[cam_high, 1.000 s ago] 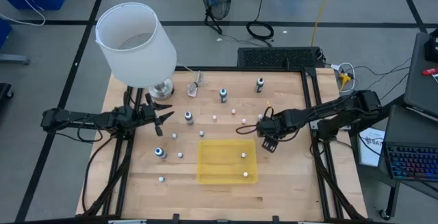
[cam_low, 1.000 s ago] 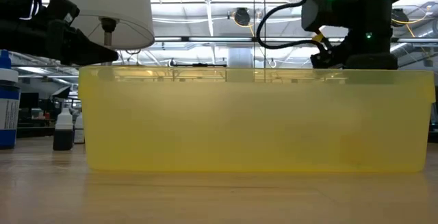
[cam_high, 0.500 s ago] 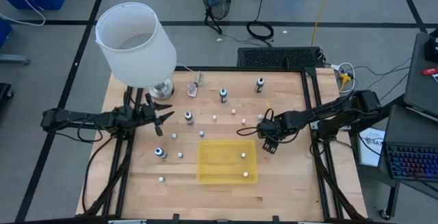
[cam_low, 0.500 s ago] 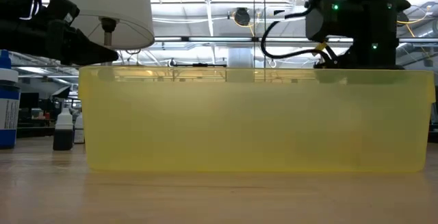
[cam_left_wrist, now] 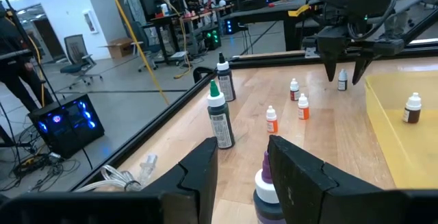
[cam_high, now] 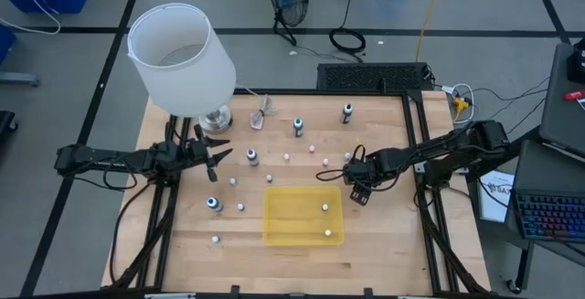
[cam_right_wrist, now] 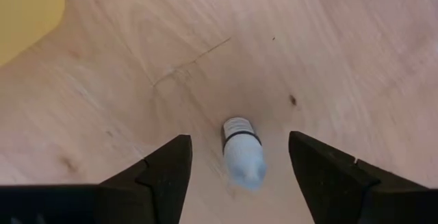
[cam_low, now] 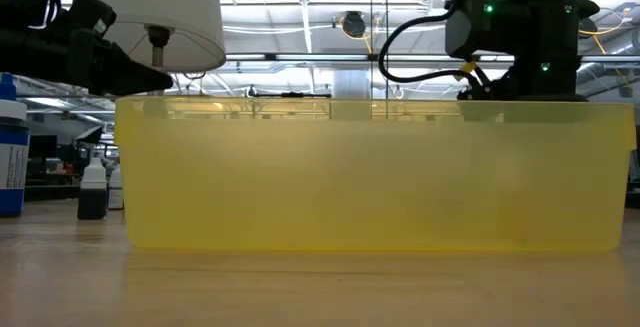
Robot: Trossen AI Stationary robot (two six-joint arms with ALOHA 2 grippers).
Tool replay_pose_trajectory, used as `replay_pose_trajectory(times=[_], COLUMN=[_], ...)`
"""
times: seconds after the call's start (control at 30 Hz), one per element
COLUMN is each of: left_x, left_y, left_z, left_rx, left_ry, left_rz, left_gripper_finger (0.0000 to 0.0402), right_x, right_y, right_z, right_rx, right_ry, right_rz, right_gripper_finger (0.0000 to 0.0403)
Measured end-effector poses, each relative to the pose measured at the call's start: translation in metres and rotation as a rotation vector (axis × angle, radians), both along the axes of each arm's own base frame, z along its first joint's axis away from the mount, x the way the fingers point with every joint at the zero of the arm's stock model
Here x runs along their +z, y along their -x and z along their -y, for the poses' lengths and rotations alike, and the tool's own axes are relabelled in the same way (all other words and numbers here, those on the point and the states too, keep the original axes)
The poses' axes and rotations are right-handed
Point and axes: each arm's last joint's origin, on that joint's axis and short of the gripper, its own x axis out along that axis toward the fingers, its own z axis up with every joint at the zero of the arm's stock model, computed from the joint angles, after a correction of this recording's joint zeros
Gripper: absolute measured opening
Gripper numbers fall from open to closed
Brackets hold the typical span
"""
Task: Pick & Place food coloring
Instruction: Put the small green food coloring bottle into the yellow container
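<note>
Right wrist view shows the right end effector [cam_right_wrist: 236,159] pointing down at the wooden worktop [cam_right_wrist: 328,39], its two dark fingers wide open. Right between them stands a small whitish food coloring bottle with a pale cap [cam_right_wrist: 243,152]. Nothing is gripped yet; the fingers are on both sides of the bottle and do not touch it. Just beside this end effector, toward the worktop's middle, sits the flat yellow plastic tray [cam_high: 303,215].

Two small bottles [cam_high: 325,208] already lie in the tray, so a little of the job looks done. Many more are left. Tiny whitish and reddish bottles [cam_high: 312,148] are dotted over the worktop farther from the right end effector, and a few dark bottles with pale caps [cam_high: 298,126] stand farther away.

Far across, the left end effector [cam_high: 219,155] waits near a lamp with a big white shade [cam_high: 178,57]. Its fingers stand partly open with nothing held. A dark purple bottle [cam_left_wrist: 265,190] stands just in front of them.
</note>
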Motion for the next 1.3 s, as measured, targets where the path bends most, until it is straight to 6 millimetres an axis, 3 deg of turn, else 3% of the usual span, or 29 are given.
replay_pose_trajectory(times=[0.17,0.6,0.77,0.87,1.13,1.3], left_x=[0.0000,0.0001,0.0000,0.0000,0.0000,0.0001], left_y=[0.0000,0.0000,0.0000,0.0000,0.0000,0.0000], left_z=[0.0000,0.0000,0.0000,0.0000,0.0000,0.0000], left_rx=[0.000,0.000,0.000,0.000,0.000,0.000], left_ry=[0.000,0.000,0.000,0.000,0.000,0.000], left_rz=[0.000,0.000,0.000,0.000,0.000,0.000], left_gripper_finger=[0.0131,0.0131,0.0132,0.0131,0.0131,0.0132], right_x=[0.0000,0.0000,0.0004,0.0004,0.0003,0.0003], right_y=[-0.0001,-0.0005,-0.0008,-0.0008,-0.0007,-0.0006], right_z=[0.0015,0.0077,0.0076,0.0076,0.0075,0.0075], right_rx=[-0.007,-0.033,-0.012,-0.012,-0.033,-0.034], right_ry=[0.002,0.001,0.003,0.003,-0.003,-0.003], right_rz=[0.000,0.000,0.001,0.002,0.001,0.000], right_gripper_finger=[0.0208,0.0082,0.0052,0.0060,0.0150,0.0176])
